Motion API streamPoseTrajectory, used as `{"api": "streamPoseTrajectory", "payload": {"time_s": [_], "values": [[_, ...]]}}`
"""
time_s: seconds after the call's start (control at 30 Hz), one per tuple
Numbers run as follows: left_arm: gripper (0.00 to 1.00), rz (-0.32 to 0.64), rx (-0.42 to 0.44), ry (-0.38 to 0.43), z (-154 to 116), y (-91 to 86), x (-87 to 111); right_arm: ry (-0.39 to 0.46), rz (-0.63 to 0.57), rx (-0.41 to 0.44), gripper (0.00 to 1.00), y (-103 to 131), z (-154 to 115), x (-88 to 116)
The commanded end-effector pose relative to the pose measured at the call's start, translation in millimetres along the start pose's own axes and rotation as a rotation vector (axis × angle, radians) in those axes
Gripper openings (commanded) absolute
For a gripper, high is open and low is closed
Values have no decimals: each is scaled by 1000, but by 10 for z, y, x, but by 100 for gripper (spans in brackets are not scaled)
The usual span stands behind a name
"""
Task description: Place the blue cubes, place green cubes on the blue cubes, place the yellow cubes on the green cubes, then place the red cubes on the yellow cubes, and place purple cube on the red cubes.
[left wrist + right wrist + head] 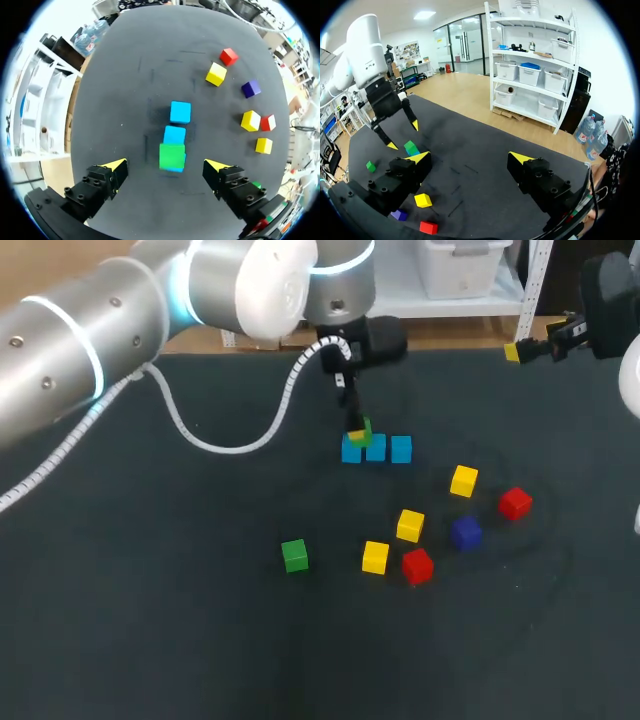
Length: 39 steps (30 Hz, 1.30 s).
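- A loose green cube (294,555) is sitting alone on the black counter (150,620), nearest the robot.
- To its right, a yellow cube (375,557) and a red cube (417,566) are sitting near each other, with a second yellow cube (410,525) just behind them.
- Farther right, a purple cube (466,532), a third yellow cube (463,480) and a second red cube (515,503) are lying scattered (none touching).
- Beyond these, three blue cubes (376,447) are sitting in a close row, and a stacked green cube (361,430) is resting on the leftmost one.
- The left gripper (166,165) is hanging over that stack, its fingers spread wide on either side of the stacked green cube without touching it.
- The right gripper (470,157) is hanging at the counter's far right corner, fingers wide and holding nothing.
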State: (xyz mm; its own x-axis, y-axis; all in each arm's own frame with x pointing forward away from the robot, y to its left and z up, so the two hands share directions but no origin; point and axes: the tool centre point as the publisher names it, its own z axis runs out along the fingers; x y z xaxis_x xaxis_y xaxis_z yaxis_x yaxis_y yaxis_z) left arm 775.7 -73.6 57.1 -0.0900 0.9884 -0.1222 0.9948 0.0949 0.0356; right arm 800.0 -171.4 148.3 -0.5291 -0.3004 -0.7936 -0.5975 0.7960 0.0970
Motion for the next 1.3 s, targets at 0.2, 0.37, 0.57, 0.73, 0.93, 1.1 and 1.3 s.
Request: {"api": "streamPoseTrajectory", "payload": {"time_s": [0.2,0.37,0.57,0.73,0.93,1.1,1.3], "values": [[100,-68,-94,-33,-300,-394,480,-3,-1,-5,100,-10,1,4],[100,-138,-129,-15,-349,-638,691,-3,-1,-5,100,-10,1,4],[100,-200,-138,-7,-296,-1078,908,-3,-1,-5,100,-10,1,4],[100,-183,-109,-14,-137,-1400,1049,-3,-1,-5,100,-10,1,4],[100,-163,-90,27,11,-1657,1159,-3,-1,-5,100,-10,1,4],[100,-139,-91,17,-37,-1808,1144,-3,-1,-5,100,-10,1,4],[100,-117,-95,0,-89,-1928,1071,-3,-1,-5,100,-10,1,4]]}}
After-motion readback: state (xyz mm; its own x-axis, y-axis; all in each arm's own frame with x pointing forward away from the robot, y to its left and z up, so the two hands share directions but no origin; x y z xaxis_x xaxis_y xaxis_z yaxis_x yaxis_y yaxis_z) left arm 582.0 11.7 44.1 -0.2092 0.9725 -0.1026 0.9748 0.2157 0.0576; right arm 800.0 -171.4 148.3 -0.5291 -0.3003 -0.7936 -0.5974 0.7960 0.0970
